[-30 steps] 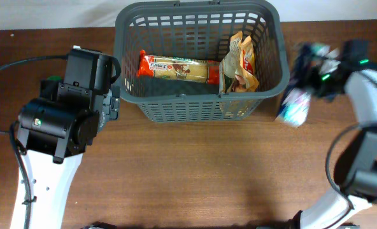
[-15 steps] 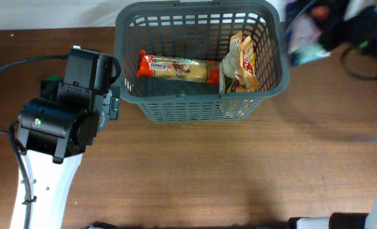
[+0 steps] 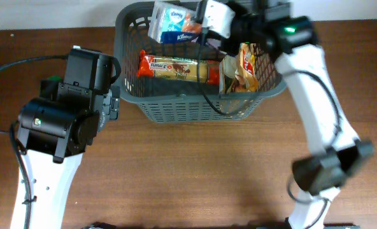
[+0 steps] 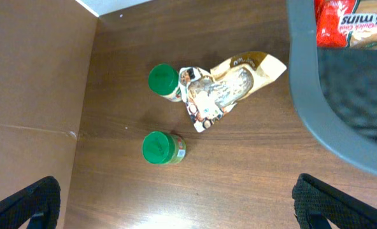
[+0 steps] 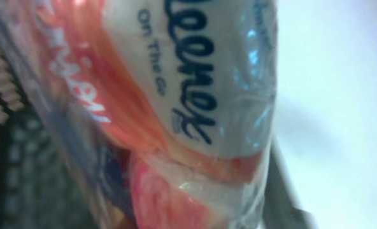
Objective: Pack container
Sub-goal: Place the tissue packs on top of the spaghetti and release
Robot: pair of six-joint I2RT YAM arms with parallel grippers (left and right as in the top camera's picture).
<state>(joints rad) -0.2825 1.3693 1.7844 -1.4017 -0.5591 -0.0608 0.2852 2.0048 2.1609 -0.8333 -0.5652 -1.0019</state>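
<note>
The dark grey basket (image 3: 195, 108) stands at the back middle of the table. In it lie a red and cream pack of quick-cook noodles and a tan snack bag (image 3: 242, 71). My right gripper (image 3: 204, 22) is shut on a pack of Kleenex tissues (image 3: 172, 22) and holds it over the basket's back left part. The pack fills the right wrist view (image 5: 195, 83). My left gripper (image 4: 176, 203) is open and empty over bare table left of the basket's rim (image 4: 316, 121).
In the left wrist view, two green-lidded jars (image 4: 163, 79) (image 4: 158, 147) and a tan snack pouch (image 4: 230, 86) lie on the table left of the basket. The left arm (image 3: 61, 121) covers them in the overhead view.
My right arm has swung from the table's right side up and left over the basket, carrying the tissue pack. The left arm has not moved.
</note>
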